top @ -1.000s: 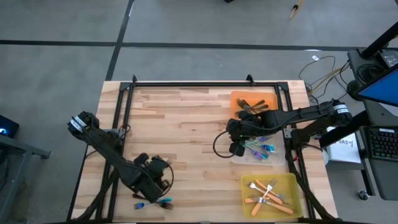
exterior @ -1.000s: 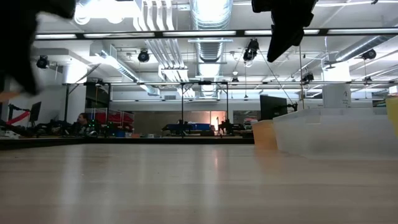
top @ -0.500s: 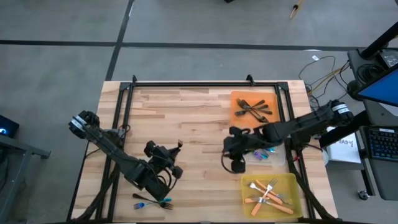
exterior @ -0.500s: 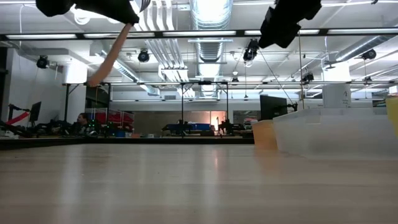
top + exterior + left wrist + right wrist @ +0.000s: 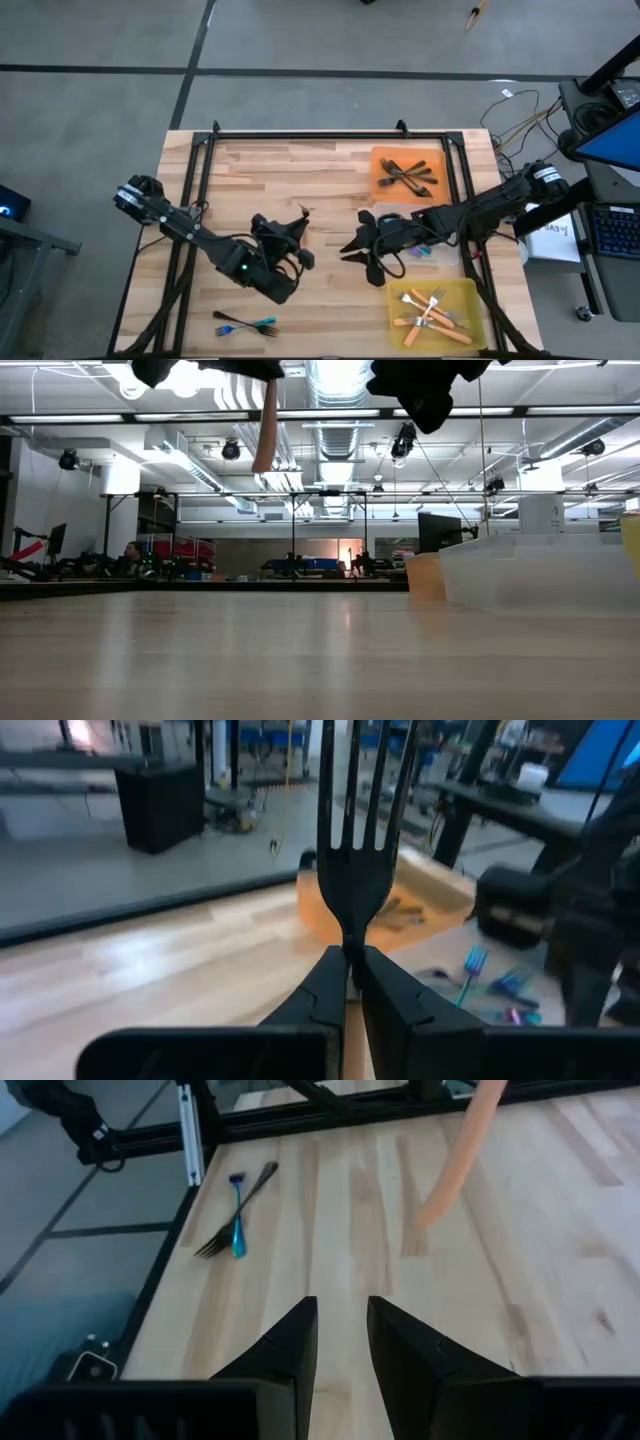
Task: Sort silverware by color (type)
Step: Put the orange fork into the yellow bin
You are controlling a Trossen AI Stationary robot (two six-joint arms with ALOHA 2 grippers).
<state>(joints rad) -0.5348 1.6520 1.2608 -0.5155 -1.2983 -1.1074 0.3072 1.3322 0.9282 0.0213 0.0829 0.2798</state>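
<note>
My left gripper (image 5: 297,226) hangs over the table's middle, shut on an orange-handled fork (image 5: 355,860). Its tines stand up, and its handle (image 5: 267,425) hangs down. My right gripper (image 5: 353,250) is open in the air just right of it, facing that handle (image 5: 462,1150) and touching nothing. A blue fork and a dark fork (image 5: 246,325) lie crossed on the wood near the near-left corner (image 5: 235,1220). Dark forks lie in the orange tray (image 5: 380,155), blue ones in the clear tray (image 5: 448,255), and orange ones in the yellow tray (image 5: 465,290). My left gripper pinches the fork between its two fingers (image 5: 322,985) at the neck (image 5: 351,942), just below the tines. The fingers reach out roughly level and lie across the fork. The fork is lifted clear and upright, tines above the fingers and orange handle hanging below.
The three trays sit in a column along the table's right side. A black frame rail (image 5: 300,135) runs along the far edge and down both sides. Bare wood lies under both grippers. Beyond the right edge are cables and a keyboard.
My left gripper has risen from the near-left of the table and swung toward its middle, carrying the orange-handled fork clear of the wood. My right gripper has left the clear tray and moved toward the near edge and the table's middle, closing on the left gripper.
</note>
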